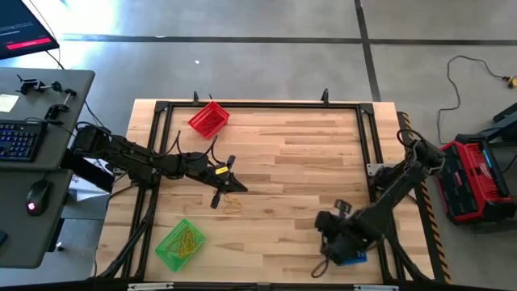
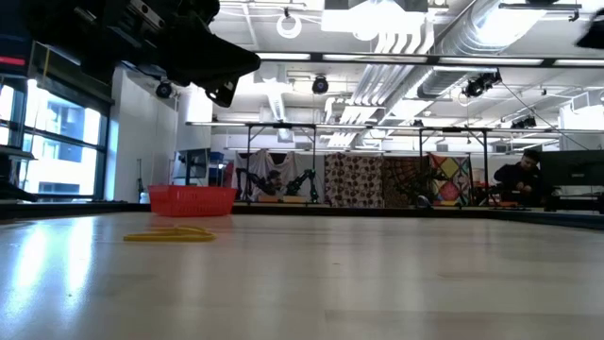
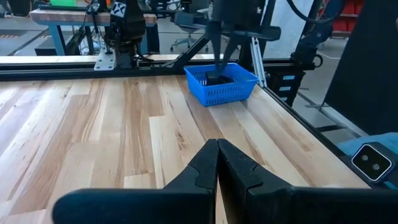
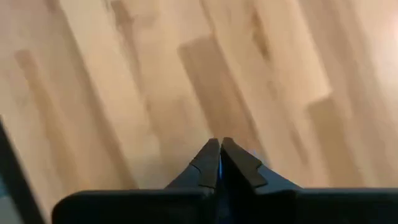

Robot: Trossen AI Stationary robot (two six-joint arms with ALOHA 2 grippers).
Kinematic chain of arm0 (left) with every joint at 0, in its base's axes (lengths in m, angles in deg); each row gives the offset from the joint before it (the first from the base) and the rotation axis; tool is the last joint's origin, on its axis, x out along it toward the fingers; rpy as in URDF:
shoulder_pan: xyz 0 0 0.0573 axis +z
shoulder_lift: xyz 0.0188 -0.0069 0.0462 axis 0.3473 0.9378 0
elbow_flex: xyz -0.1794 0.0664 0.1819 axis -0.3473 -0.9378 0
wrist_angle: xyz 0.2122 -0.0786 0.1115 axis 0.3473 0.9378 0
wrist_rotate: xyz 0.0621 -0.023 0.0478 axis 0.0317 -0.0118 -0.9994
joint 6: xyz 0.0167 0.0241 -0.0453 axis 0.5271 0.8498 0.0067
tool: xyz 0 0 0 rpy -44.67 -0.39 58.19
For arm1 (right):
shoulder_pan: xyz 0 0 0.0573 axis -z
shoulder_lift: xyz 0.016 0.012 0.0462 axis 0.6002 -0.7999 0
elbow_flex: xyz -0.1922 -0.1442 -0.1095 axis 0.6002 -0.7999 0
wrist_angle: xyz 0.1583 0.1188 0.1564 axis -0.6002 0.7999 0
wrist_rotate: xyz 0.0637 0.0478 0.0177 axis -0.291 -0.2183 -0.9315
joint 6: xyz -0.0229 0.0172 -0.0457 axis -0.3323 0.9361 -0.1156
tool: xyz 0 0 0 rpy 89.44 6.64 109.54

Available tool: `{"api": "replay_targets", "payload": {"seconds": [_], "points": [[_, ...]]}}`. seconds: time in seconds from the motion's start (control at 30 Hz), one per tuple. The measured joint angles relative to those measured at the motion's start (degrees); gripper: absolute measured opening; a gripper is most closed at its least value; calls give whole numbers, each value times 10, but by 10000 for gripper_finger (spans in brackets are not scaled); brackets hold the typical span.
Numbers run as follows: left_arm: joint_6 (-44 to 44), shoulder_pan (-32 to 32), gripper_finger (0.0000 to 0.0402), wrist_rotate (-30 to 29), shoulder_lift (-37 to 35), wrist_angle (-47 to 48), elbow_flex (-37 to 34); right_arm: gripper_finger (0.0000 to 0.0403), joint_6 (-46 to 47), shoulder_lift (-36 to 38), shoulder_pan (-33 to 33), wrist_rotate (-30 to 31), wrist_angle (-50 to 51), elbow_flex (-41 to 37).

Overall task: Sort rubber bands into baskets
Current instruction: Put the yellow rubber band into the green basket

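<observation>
My left gripper (image 1: 236, 186) is shut and empty, held above the middle of the table; it also shows in its wrist view (image 3: 217, 155). A few tan-yellow rubber bands (image 1: 233, 203) lie on the wood just nearer than it and show in the low view (image 2: 170, 234). My right gripper (image 1: 343, 245) is shut (image 4: 219, 163) and points down beside the blue basket (image 1: 355, 259) at the near right. In the left wrist view its fingers (image 3: 222, 57) are above the table, not in the blue basket (image 3: 236, 87), where black bands (image 3: 215, 78) lie. It does not touch them.
The red basket (image 1: 208, 120) stands at the far left of the table. The green basket (image 1: 179, 244), with yellow bands in it, stands at the near left. A black frame (image 1: 266, 103) runs around the table. Bare wood lies between the two arms.
</observation>
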Motion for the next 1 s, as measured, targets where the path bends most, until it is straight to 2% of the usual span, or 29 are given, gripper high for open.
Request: {"api": "replay_targets", "payload": {"seconds": [0.2, 0.33, 0.47, 0.73, 0.8, 1.0], "points": [[-27, 0, 0, 0, 0, 0, 0, 1, -168, 0, 63, 41, -51, -2], [-34, -3, 0, 2, 0, 9, 0, 0, -305, 1, 111, 43, -167, -30], [-31, -6, 0, 2, 0, 17, 0, 0, -400, 11, 165, 13, -302, -90], [-31, -6, 0, 0, 0, 35, 0, 0, -515, 22, 263, -37, -514, -195], [-31, -7, 0, -17, 0, 52, 0, 0, -535, 22, 280, -51, -569, -215], [-40, -15, 0, -70, 0, 176, 27, 0, -562, 22, 305, -58, -648, -252]]}}
